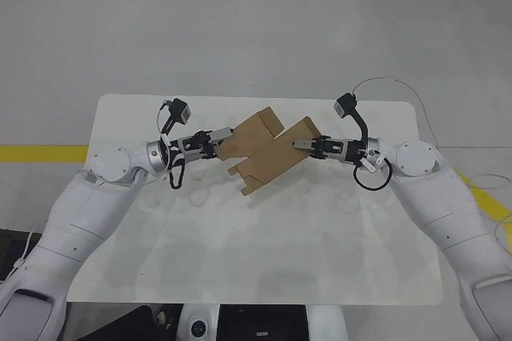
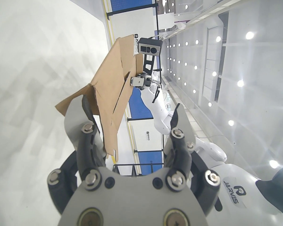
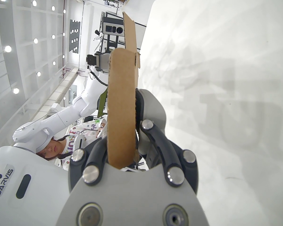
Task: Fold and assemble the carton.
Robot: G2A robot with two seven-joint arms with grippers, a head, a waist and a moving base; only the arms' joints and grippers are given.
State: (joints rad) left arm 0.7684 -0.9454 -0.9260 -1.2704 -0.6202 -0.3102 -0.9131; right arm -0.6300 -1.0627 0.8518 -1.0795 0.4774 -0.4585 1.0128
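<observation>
one brown carton [image 1: 260, 149] is up in the air over the far middle part of the white surface [image 1: 239, 256]. it is mostly flat and tilted, with flaps sticking out, and it sits between the two arms. the right end effector [image 1: 300, 143] is at the carton's right side and is closed tight on one flap. in the right wrist view the flap runs between its fingers, with one finger [image 3: 151, 109] pressed on the cardboard and the other hidden behind it. the left end effector [image 1: 218, 143] is at the carton's left edge and is wide open. one finger [image 2: 77, 111] touches a flap, the other finger [image 2: 179, 118] is well apart from the carton, so it has hold of nothing
</observation>
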